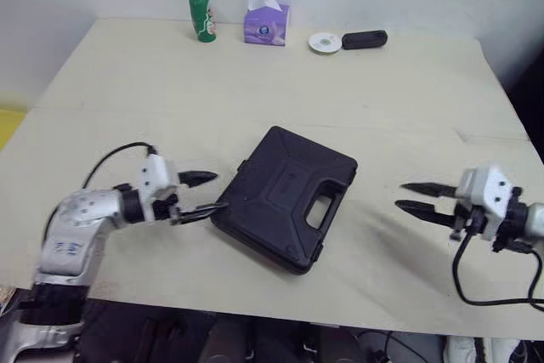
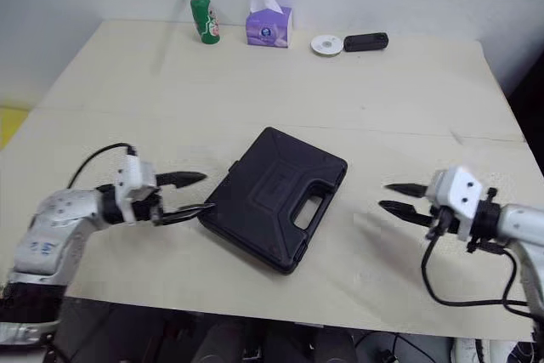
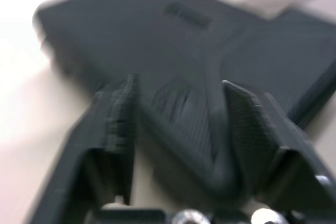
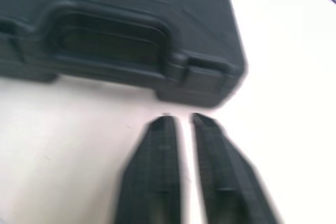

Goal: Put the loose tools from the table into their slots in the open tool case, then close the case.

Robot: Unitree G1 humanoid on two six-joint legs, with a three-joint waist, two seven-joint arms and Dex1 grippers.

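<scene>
LID DOWN, ARMS EITHER SIDE: The left jaws are seen parted above the near-left corner of the case (image 1: 285, 193), with nothing between the two fingers (image 3: 113, 124). The corner is not being pinched. The right jaws are held slightly apart and empty above bare worktop (image 1: 382, 99), pointed at the handle side of the case and clear of it.

The case is set at a slant in the middle of the worktop, lid shut, with its handle (image 4: 107, 15) turned toward the right arm. No loose tools can be made out on the worktop. Along the far edge a bottle (image 1: 201, 17), a tissue box (image 1: 266, 25), a white disc (image 1: 324, 42) and a small black object (image 1: 365, 39) are lined up, well apart from the case.

The stowing is therefore judged done, and the closing step is judged to be in hand or just finished. A check of the handle edge is judged to be called for next. The lid would need to be pressed flat and any latches snapped home, with the case steadied from the left while pressure is applied from the right. Latches cannot be clearly made out.
</scene>
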